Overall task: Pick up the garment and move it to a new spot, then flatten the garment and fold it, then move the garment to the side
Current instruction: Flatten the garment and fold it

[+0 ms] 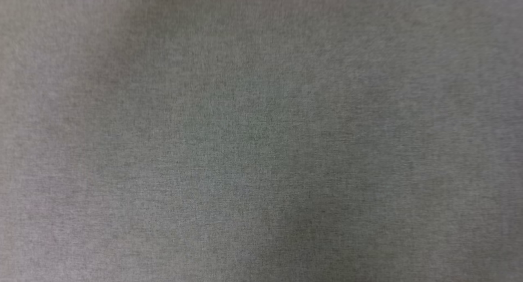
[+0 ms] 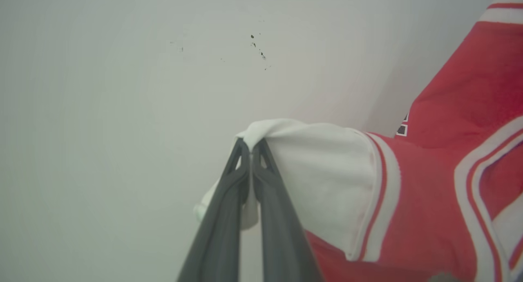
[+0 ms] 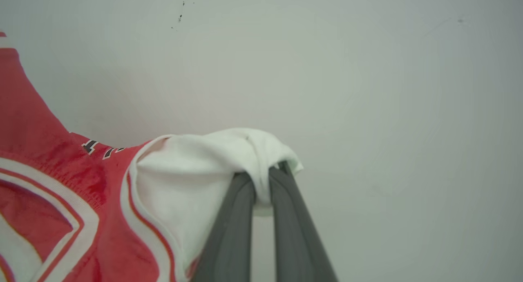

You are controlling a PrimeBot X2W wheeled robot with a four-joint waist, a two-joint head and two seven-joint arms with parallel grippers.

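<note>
The garment (image 2: 441,180), judged soft, light and limp, was gripped by its white sleeves (image 2: 327,171); the left pincer (image 2: 250,147) and right pincer (image 3: 263,175) were clamped on them.

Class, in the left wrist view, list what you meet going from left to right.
Pale surface → left gripper → white sleeve → red-and-white striped trim → red body of the garment
</note>
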